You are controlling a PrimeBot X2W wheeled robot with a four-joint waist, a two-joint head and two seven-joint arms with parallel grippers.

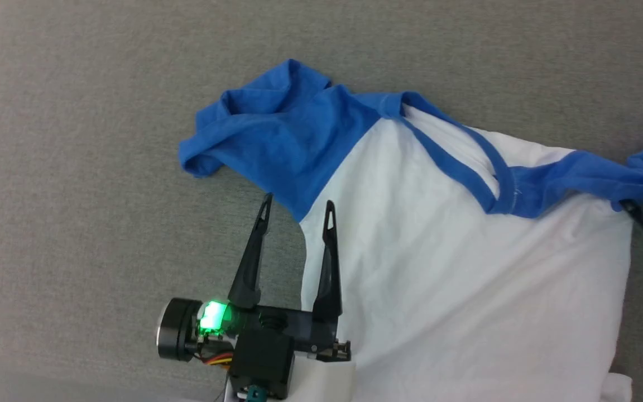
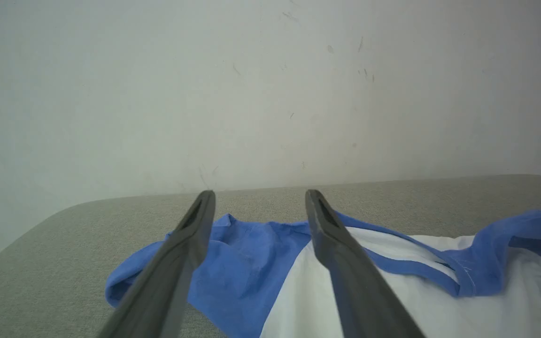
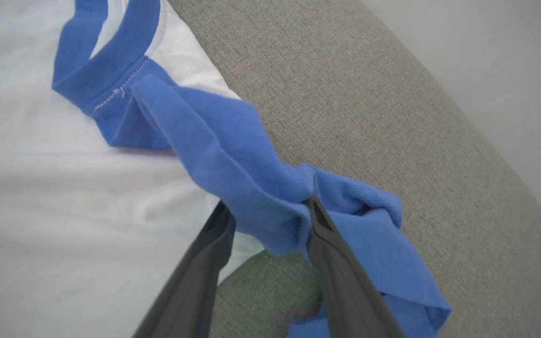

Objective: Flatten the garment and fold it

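Hovering left gripper (image 1: 298, 202), fingers spread, above garment (image 1: 438, 268) edge | right gripper (image 3: 269, 206) straddles blue sleeve (image 3: 233, 159), grip cannot be told | grey tabletop (image 1: 76, 139)

The place looks like a plain test room or laboratory more than a home, though this is not certain. The working surface is a wide grey cloth-covered table (image 1: 76, 167) with a woven texture and a rounded corner at the lower left of the left wrist view. Behind it rises a plain off-white wall (image 2: 270, 84) with small dark scuff marks.
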